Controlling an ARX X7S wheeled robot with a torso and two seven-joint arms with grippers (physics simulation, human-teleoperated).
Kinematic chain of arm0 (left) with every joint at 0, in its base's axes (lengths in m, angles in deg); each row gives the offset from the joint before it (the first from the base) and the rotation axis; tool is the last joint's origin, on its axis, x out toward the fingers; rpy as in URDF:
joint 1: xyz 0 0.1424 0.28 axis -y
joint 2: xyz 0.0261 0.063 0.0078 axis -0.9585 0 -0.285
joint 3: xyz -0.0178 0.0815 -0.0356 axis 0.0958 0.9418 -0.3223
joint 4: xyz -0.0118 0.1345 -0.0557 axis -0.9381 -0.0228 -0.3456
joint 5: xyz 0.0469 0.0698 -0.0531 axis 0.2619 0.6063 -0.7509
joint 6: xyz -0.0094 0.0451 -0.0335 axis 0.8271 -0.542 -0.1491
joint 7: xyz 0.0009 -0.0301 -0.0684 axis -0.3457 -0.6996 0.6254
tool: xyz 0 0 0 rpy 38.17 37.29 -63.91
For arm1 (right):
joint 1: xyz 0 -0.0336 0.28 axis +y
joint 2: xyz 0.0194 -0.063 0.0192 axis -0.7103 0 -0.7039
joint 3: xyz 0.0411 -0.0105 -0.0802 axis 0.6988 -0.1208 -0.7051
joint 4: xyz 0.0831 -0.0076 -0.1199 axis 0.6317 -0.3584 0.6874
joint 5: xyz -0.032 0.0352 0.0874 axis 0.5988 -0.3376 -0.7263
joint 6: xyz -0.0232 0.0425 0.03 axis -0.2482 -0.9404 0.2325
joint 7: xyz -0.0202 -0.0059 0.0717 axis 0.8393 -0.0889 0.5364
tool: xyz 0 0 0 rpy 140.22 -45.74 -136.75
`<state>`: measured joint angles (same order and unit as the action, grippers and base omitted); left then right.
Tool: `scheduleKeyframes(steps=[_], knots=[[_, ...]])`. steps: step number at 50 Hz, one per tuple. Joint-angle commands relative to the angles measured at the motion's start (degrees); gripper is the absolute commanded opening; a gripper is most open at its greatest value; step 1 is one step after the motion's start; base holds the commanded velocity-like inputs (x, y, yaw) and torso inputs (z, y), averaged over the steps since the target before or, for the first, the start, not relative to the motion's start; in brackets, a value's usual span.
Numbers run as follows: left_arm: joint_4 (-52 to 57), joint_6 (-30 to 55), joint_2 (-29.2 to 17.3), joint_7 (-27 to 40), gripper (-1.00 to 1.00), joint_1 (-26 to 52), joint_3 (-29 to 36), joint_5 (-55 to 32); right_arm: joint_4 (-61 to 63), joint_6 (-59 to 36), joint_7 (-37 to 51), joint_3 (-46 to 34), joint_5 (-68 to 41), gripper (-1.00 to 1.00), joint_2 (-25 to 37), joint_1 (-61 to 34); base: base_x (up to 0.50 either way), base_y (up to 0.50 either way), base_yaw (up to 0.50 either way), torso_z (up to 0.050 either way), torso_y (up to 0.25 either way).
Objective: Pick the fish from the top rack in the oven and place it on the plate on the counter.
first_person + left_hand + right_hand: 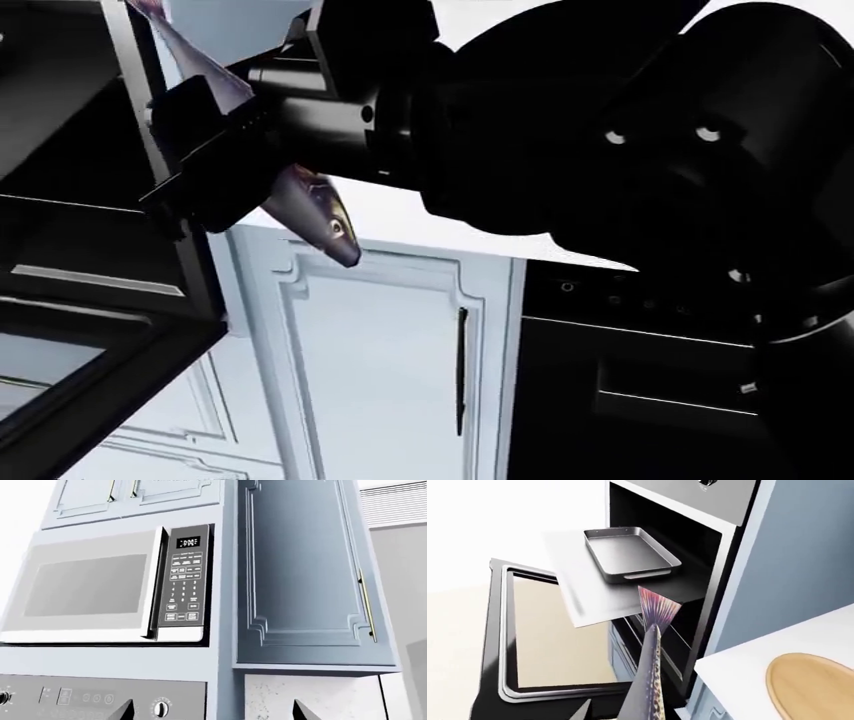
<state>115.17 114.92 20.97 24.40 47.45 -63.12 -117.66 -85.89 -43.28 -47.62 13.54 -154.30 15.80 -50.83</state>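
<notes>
Head view, right gripper (220,165): black fingers clamped across the fish's (320,215) body, at about 10 o'clock in the picture.
Fish: hangs tilted, head down toward 5 o'clock, pinkish tail up toward 11 o'clock, in front of the white cabinet door (387,370).
Oven (674,555): door (547,630) folded down at 8 o'clock in the right wrist view.
Top rack (600,595): slid partly out, grey baking tray (627,552) resting on it.
Counter (740,670): at 4 o'clock in that view, carrying the bare plate (814,685).
Left gripper (213,712): two finger tips spread well apart, nothing between them, facing the microwave (107,587).
</notes>
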Motion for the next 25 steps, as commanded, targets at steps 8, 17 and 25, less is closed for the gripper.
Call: scheduleKeyframes(steps=[8, 17, 25], knots=[[-0.20, -0.10, -0.07, 0.10, 1.00, 0.81, 0.67, -0.35, 0.44, 0.51, -0.85, 0.06, 0.83, -1.00, 0.22, 0.10, 0.10, 0.02, 0.50, 0.000, 0.000], [-0.20, -0.29, -0.04, 0.16, 1.00, 0.81, 0.94, -0.25, -0.23, 1.53, -0.41, 1.35, -0.26, -1.00, 0.22, 0.51, 0.08, 0.02, 0.19, 0.000, 0.000], [-0.16, -0.53, -0.18, 0.29, 1.00, 0.70, 1.09, -0.17, 0.23, 1.74, -0.50, 1.14, 0.14, -1.00, 0.27, 0.60, 0.00, 0.00, 0.00, 0.000, 0.000]])
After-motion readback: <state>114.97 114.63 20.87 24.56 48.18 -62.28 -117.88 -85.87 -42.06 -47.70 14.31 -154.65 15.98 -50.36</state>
